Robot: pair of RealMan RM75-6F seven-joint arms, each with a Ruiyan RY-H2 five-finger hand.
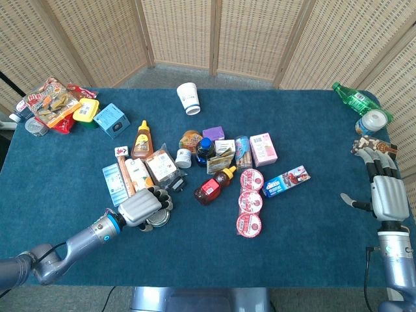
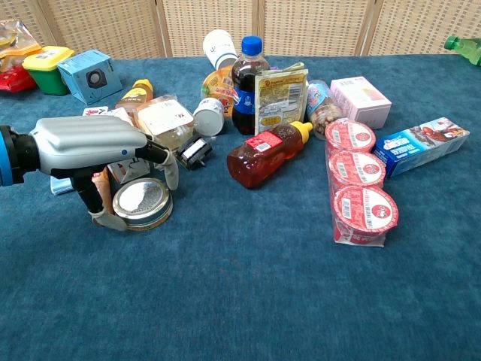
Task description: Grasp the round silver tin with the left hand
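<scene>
The round silver tin (image 2: 141, 203) lies flat on the blue table, at the front left of the clutter. My left hand (image 2: 90, 143) sits over it. The thumb presses its left rim and the fingers (image 2: 170, 170) curl down against its far right rim. In the head view the left hand (image 1: 142, 207) covers most of the tin (image 1: 158, 222). My right hand (image 1: 385, 195) is held up in the air at the table's right edge with its fingers spread, holding nothing.
Boxes and packets (image 2: 161, 116) lie just behind the tin, with a black clip (image 2: 194, 153) beside the fingers. A red honey bottle (image 2: 263, 154), a cola bottle (image 2: 248, 75) and stacked sealed cups (image 2: 359, 192) stand to the right.
</scene>
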